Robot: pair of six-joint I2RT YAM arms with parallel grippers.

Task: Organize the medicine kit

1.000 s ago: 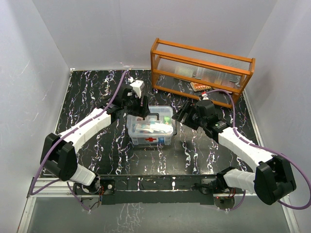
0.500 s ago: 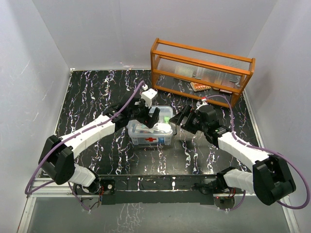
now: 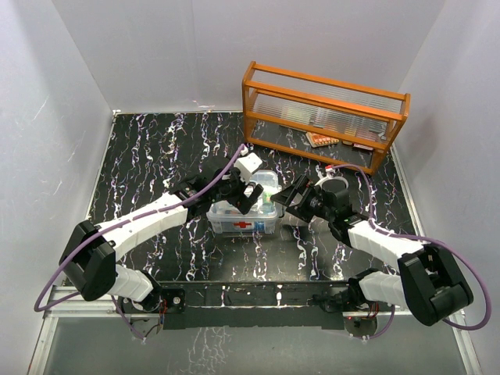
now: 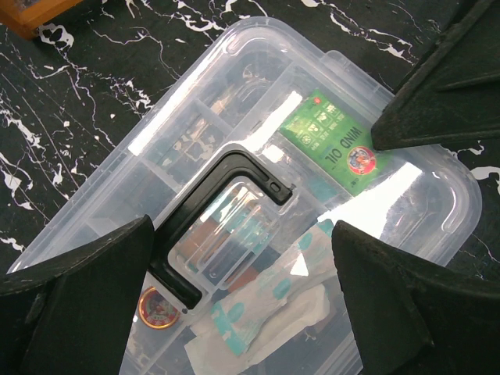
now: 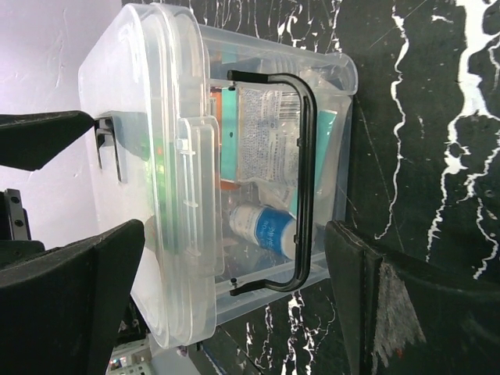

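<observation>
The medicine kit [image 3: 244, 224] is a clear lidded box with a red cross on its front wall, standing mid-table. My left gripper [image 3: 248, 195] hovers open just above its lid. In the left wrist view [image 4: 242, 312] the gripper's jaws straddle the lid's dark handle [image 4: 205, 226], with a green packet [image 4: 332, 142], a round tin [image 4: 156, 307] and a gauze pack [image 4: 269, 312] showing through the lid. My right gripper [image 3: 291, 201] is open at the kit's right end. In the right wrist view [image 5: 234, 301] it faces the black end handle [image 5: 303, 180] and a white and blue bottle [image 5: 264, 226] inside.
The orange glass-fronted rack [image 3: 324, 109] stands at the back right, with blister packs [image 3: 322, 140] on its lower shelf. White walls close the table on the left, back and right.
My left gripper has moved right from the kit's back-left corner to over the lid. My right gripper has moved nearer and lower to the kit's right end. The kit has stayed put.
</observation>
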